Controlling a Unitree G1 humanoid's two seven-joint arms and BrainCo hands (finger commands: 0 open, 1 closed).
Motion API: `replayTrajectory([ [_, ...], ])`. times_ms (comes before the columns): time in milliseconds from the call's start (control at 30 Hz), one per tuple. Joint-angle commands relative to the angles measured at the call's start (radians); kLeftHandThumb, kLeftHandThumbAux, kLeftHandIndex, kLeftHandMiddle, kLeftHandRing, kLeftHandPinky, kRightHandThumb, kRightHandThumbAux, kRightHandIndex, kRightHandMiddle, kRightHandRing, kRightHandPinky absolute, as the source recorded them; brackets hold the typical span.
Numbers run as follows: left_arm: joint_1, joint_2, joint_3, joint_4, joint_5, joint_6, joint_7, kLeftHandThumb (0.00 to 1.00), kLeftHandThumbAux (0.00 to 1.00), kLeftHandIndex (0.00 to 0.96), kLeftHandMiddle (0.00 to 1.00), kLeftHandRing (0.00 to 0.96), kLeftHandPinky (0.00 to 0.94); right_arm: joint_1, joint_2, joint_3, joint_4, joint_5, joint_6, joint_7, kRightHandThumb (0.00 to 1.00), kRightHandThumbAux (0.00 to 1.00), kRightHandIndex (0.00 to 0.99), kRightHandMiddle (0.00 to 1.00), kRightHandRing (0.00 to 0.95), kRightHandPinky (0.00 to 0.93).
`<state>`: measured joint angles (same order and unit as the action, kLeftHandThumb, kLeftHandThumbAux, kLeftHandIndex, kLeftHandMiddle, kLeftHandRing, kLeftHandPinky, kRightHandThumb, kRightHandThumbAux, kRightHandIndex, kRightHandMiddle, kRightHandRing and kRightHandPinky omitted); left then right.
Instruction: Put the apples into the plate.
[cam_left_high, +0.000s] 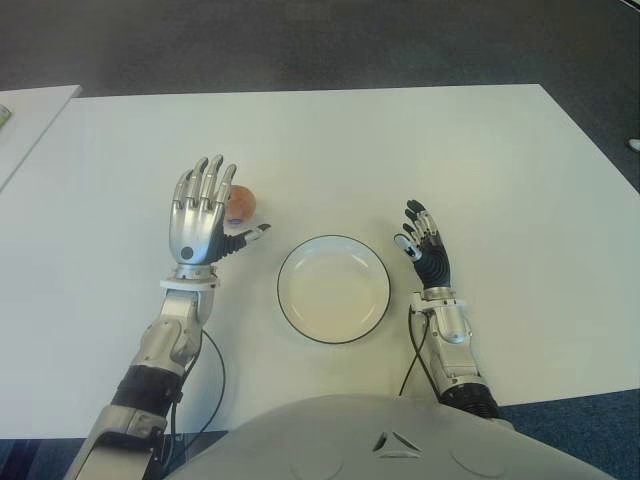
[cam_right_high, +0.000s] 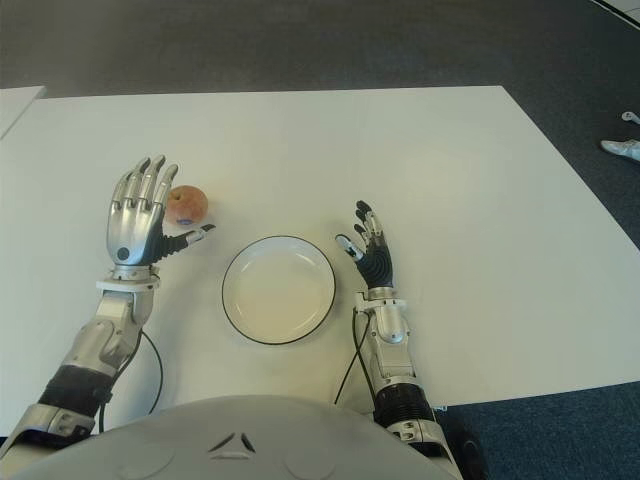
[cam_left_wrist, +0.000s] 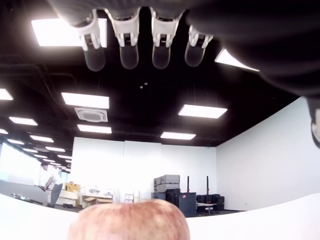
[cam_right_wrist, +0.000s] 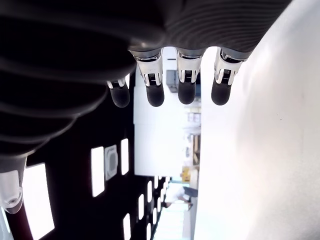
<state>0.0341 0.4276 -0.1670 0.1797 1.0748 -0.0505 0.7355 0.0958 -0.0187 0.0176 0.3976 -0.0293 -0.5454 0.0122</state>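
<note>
- Plate (cam_left_high: 333, 289) empty, sits on white surface (cam_left_high: 480, 160) between the two hands. Nothing placed yet, so task looks barely started.
- Only one apple (cam_right_high: 187, 204) visible, though the task says apples. It stands on the surface, left of and a bit beyond the plate, well clear of the rim.
- Left hand (cam_left_high: 203, 213) is the working one: palm forward, fingers (cam_left_high: 212, 178) spread and straight, thumb sticking out toward the plate. Holds nothing.
- In the eye views the apple shows just past the left hand's right edge, partly covered by the fingers in the left eye view. Left wrist view shows the apple top below the open fingers with a gap, so no contact that I can see.
- Right hand (cam_right_high: 369, 245) shows right of the plate, near its rim, fingers loosely open, holding nothing. It doesn't touch the surface.
- Left to do, by my read: close on apple, lift, carry right to plate, release. Basically the whole job.
- Hard to make out: lower half of the apple is cut off in the left wrist view, so no view of its contact with the surface.
- Right wrist view shows only fingertips, bare surface and the room beyond, no plate or apple.
- Any further apples: none in view, can't say if they exist off frame.
- A person shows far off in the room in the left wrist view, small, not involved.
</note>
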Motion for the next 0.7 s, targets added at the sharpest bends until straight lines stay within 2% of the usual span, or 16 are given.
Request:
replayTrajectory([
  [33,-0.071,0.009,-0.023,0.08,-0.05,-0.017,-0.045,0.305,0.379,0.019,0.009,0.0,0.0,0.058,0.0,-0.005,0.087,0.0,0.025,0.004,0.111,0.488,0.0,0.0,0.0,0.0],
  [133,-0.115,0.011,-0.036,0.142,-0.073,-0.026,-0.054,0.305,0.392,0.022,0.016,0.0,0.0,0.057,-0.002,-0.006,0.092,-0.003,0.016,0.001,0.104,0.491,0.0,0.0,0.0,0.0],
  [333,-0.161,0.013,-0.059,0.224,-0.103,-0.038,-0.046,0.316,0.402,0.027,0.024,0.002,0.0,0.062,-0.005,-0.004,0.095,-0.01,0.001,-0.001,0.091,0.497,0.0,0.0,0.0,0.0],
  [700,-0.204,0.012,-0.087,0.294,-0.159,-0.046,-0.071,0.346,0.405,0.032,0.023,0.002,0.0,0.068,-0.003,-0.007,0.091,0.005,-0.011,0.007,0.095,0.518,0.0,0.0,0.0,0.0],
])
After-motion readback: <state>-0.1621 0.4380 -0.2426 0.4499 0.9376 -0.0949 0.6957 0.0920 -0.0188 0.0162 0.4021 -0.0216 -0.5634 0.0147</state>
